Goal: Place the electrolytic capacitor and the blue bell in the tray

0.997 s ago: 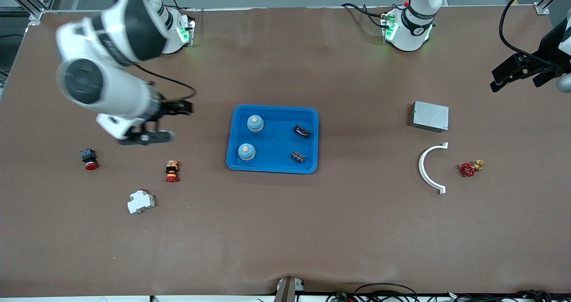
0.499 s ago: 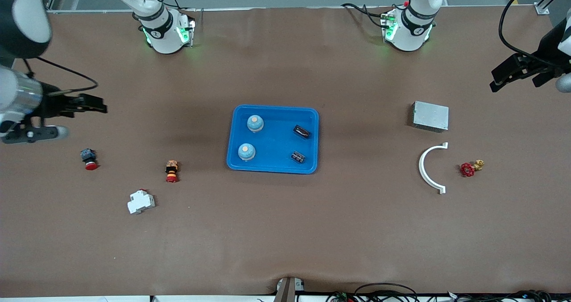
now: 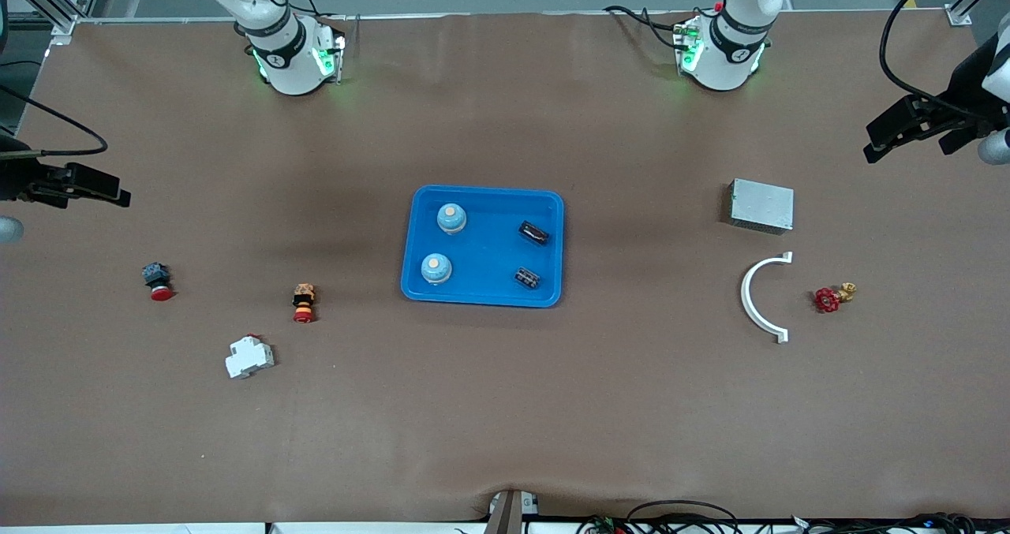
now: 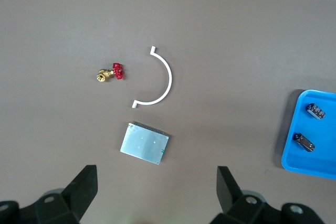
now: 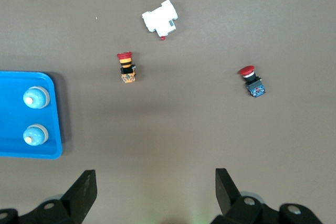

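1. Right claw (image 3: 87, 191) hangs over the table (image 3: 505, 408) at the right arm's end, fingers spread wide, nothing in it.
2. Black-red push button (image 3: 157, 280), orange-red button (image 3: 303, 302) and white breaker (image 3: 249, 356) lie loose on the table at that end, breaker nearest the front camera.
3. Tray (image 3: 483, 296) mid-table, long axis running between the arm ends.
4. Two blue bells (image 3: 450, 218) (image 3: 435, 268) stand upright in the tray's half toward the right arm, domes up.
5. Two electrolytic capacitors (image 3: 534, 233) (image 3: 527, 278) lie on their sides in the other half, long axes skewed to the tray edges, apart.
6. Grey metal box (image 3: 761, 205), white curved bracket (image 3: 761, 297), red-brass valve (image 3: 833, 296) sit toward the left arm's end.
7. Left claw (image 3: 895, 136) over the table edge there, wide open, empty.
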Controlling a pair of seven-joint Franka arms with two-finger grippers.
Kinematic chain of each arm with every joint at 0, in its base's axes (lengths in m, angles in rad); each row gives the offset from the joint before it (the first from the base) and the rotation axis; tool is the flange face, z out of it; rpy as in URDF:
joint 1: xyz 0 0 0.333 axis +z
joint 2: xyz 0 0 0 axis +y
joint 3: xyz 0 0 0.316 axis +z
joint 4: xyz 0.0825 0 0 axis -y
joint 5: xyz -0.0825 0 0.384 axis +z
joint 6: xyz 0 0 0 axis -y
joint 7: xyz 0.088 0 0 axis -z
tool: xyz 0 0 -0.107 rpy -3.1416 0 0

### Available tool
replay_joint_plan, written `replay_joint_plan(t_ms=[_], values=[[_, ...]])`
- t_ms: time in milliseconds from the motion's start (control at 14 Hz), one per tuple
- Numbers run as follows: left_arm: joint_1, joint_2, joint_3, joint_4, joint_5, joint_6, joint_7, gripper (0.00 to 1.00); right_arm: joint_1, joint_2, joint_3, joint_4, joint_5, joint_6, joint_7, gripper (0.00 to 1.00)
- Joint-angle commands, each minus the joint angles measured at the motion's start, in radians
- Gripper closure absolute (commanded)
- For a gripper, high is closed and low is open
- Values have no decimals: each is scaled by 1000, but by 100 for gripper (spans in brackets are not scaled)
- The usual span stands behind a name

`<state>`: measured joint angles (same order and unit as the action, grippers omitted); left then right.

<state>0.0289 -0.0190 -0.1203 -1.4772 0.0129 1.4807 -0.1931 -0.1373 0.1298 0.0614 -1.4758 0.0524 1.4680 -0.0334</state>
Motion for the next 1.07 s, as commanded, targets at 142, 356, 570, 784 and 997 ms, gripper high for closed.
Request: replay_joint_plan(t_ms=[142,356,570,784,997], values=[[5,-4,-2,0,-22,-11,0,0,16,-177,15,-256,-48,171,38,0],[5,-4,-2,0,-22,-11,4,0,15,-271,15,-385,-39,255,38,0],[6,-4,-2,0,-22,-11,6,0,15,-268,14,-339,-37,247,41,0],[5,1,-2,0,-22,-10,12,0,16,-228,12,-262,-34,244,35,0],[3,2,-2,0,-22,-10,14,0,18,-176,14,-178,-36,232,35,0]])
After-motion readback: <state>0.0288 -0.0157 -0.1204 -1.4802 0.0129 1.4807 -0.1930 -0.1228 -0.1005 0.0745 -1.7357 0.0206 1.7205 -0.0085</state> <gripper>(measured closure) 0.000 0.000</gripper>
